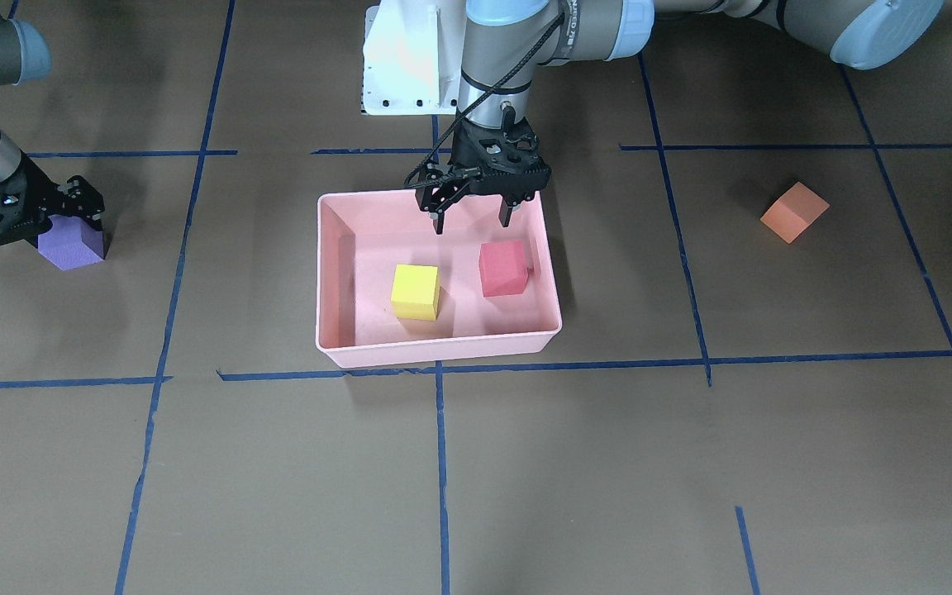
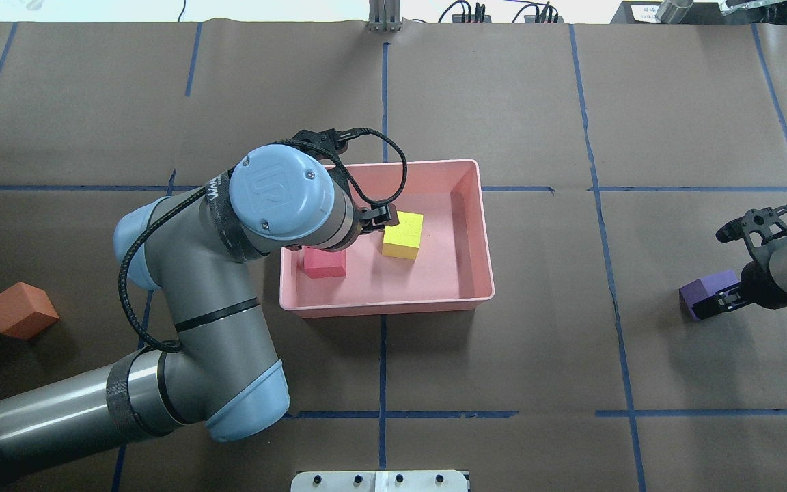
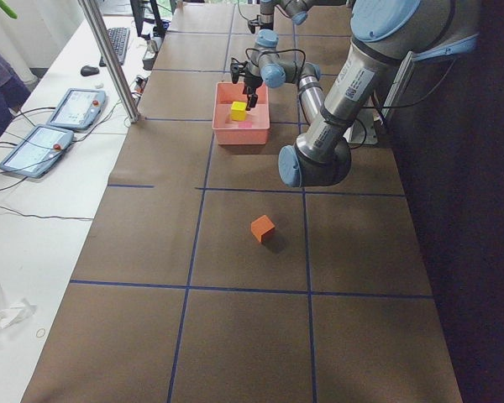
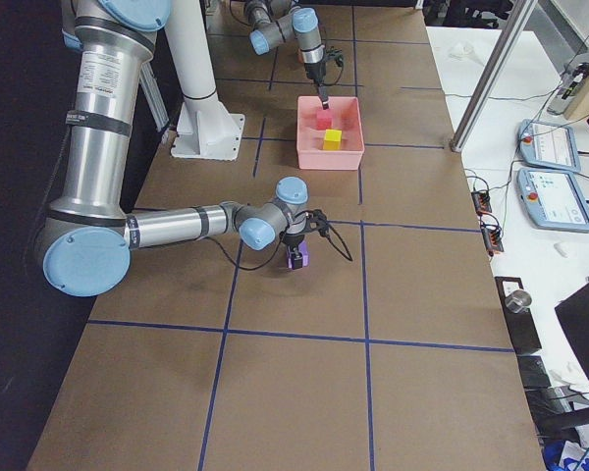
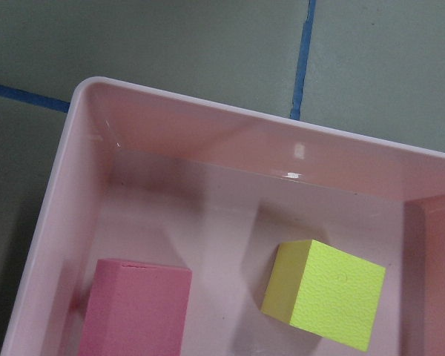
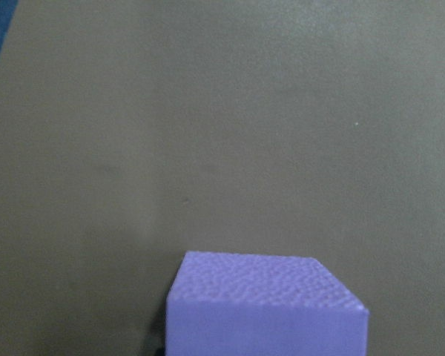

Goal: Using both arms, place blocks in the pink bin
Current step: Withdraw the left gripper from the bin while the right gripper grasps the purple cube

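Observation:
The pink bin (image 1: pixel 435 354) stands mid-table and holds the yellow-green block (image 1: pixel 416 291) and the red-pink block (image 1: pixel 503 268), apart from each other. My left gripper (image 1: pixel 473 225) hangs open and empty over the bin's robot-side edge, just above and behind the red-pink block. The left wrist view shows both blocks, the yellow-green one (image 5: pixel 325 293) and the red-pink one (image 5: pixel 137 308), on the bin floor. My right gripper (image 1: pixel 46 227) is down at the table, still open and closing on the purple block (image 1: pixel 71 245); it also shows in the overhead view (image 2: pixel 708 290). The orange block (image 1: pixel 793 212) lies alone on the table, far on the left arm's side.
Brown paper with blue tape lines covers the table (image 2: pixel 503 410). The white pedestal base (image 1: pixel 406 66) stands behind the bin. The left arm's elbow (image 2: pixel 229 383) reaches over the table between the orange block (image 2: pixel 21 311) and the bin (image 2: pixel 387 306).

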You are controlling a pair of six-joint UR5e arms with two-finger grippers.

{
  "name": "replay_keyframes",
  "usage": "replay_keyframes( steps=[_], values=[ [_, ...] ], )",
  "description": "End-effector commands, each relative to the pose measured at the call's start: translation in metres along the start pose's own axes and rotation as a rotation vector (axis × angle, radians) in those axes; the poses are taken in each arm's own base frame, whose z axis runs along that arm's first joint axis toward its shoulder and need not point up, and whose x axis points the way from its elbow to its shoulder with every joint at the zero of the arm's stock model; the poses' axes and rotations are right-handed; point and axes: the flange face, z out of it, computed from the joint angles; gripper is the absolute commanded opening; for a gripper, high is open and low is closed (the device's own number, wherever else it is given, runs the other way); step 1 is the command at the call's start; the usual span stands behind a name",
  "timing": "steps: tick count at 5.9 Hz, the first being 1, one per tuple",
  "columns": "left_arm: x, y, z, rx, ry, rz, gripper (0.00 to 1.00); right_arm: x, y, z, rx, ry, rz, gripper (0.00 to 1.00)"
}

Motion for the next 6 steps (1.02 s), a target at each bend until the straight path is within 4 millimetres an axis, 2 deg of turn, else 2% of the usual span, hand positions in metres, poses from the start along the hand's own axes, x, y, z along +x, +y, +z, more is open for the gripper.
replay_keyframes(
  steps=[1, 2, 3, 4, 5, 6],
  values=[
    [-0.021, 0.002, 0.004, -0.035, -0.026, 0.091, 1.00, -0.021, -0.006, -0.023, 0.032, -0.034, -0.015, 0.21],
    [-0.048, -0.002, -0.017, -0.074, -0.043, 0.196, 1.00, -0.033, -0.008, -0.036, 0.043, -0.060, -0.027, 0.21],
    [-0.073, -0.033, -0.035, -0.115, -0.057, 0.258, 1.00, -0.062, -0.032, -0.059, 0.049, -0.069, 0.017, 0.21],
    [-0.116, -0.060, -0.052, -0.154, -0.060, 0.345, 1.00, -0.106, -0.073, -0.082, 0.049, -0.072, 0.088, 0.21],
    [-0.174, -0.081, -0.068, -0.147, -0.082, 0.471, 1.00, -0.151, -0.115, -0.105, 0.046, -0.074, 0.137, 0.21],
    [-0.221, -0.109, -0.079, -0.170, -0.093, 0.535, 1.00, -0.196, -0.148, -0.137, 0.046, -0.078, 0.192, 0.22]
  ],
)
